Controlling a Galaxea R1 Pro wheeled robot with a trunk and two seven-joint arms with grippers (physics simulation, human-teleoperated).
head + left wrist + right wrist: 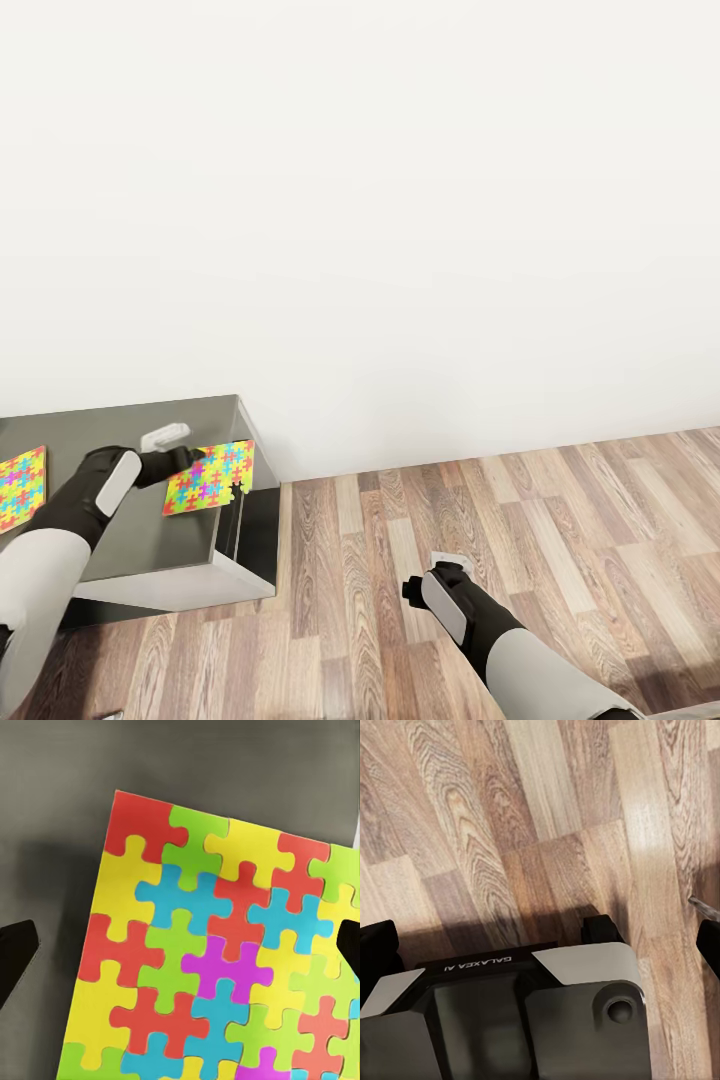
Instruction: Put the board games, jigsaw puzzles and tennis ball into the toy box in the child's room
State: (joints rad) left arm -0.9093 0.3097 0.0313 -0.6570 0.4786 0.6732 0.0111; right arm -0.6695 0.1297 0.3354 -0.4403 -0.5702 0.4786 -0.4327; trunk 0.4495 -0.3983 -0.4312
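Note:
Two jigsaw puzzles lie flat on the grey table (150, 540). One jigsaw puzzle (210, 477) sits at the table's right edge, and the other jigsaw puzzle (22, 487) is at the far left of the head view. My left gripper (196, 458) hovers just above the right-hand puzzle (217, 952), open, one fingertip (16, 954) off its side and the other over it. My right gripper (432, 580) hangs open over the wood floor (547, 817), holding nothing. The toy box, board games, tennis ball and bed are out of view.
A plain white wall (400, 200) stands close behind the table. Wood-plank floor (560, 540) spreads to the right of the table. The robot's own base (532, 1012) sits under the right gripper.

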